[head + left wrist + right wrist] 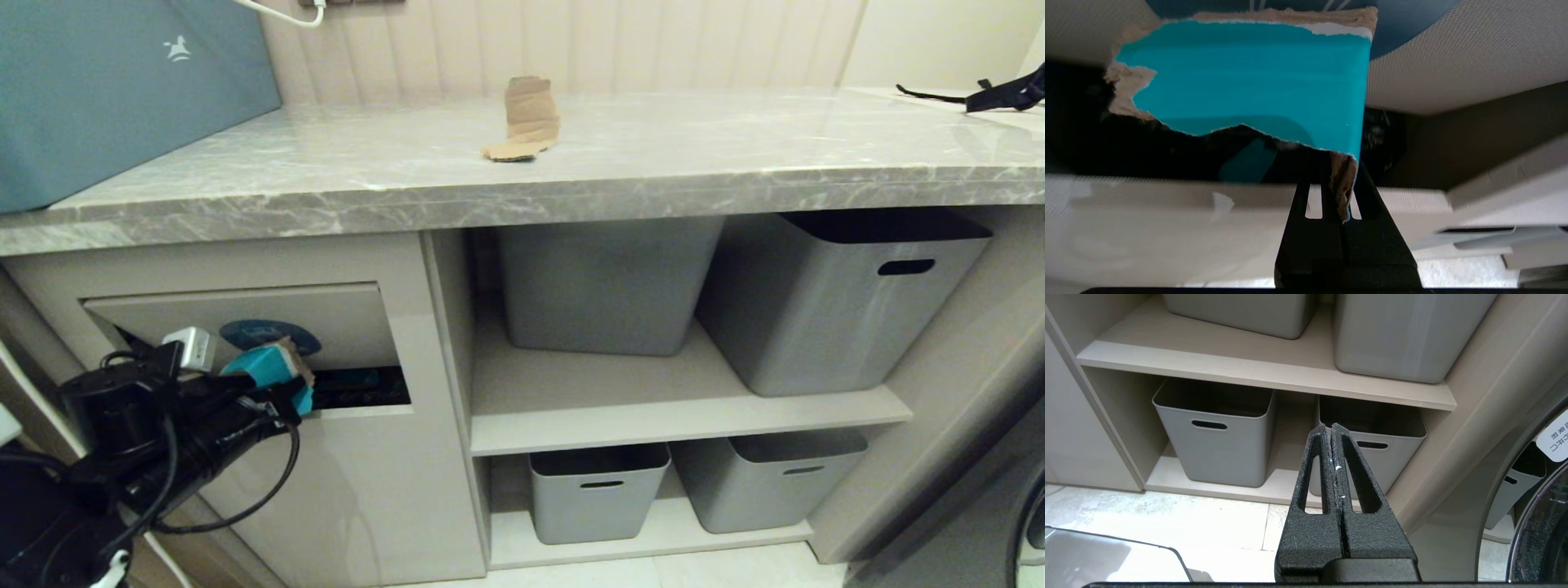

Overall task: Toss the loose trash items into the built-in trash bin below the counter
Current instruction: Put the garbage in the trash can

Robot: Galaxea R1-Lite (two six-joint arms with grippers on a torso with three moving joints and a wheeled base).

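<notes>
Two scraps of torn cardboard are visible. The turquoise-faced scrap (273, 367) is pinched at its torn brown corner by the left tool (282, 400), whose fingers are pressed together on it. This scrap is at the dark opening of the built-in trash bin (245, 327), low on the left, below the surface. The flap (343, 318) of the bin is tilted inward, and the scrap stands in front of the blue oval sticker (253, 333) on that flap and covers part of it. In the left wrist view the turquoise face (1249, 77) fills the space over the dark gap, with the beige lower edge of the opening just under it.

The plain brown scrap (526, 118) lies on the grey marble surface (653, 163), near the front edge, away from the ribbed back wall; one part of it stands up and the other part lies flat.

The right tool (1333, 430) is pressed together and holds nothing; it points at the lower shelf on the right, toward two small grey storage bins (1212, 445). Two larger grey bins (604, 278) stand on the upper shelf. A big teal box (106, 90) sits on the far left of the surface, and a black strap (996, 96) lies at its far right.
</notes>
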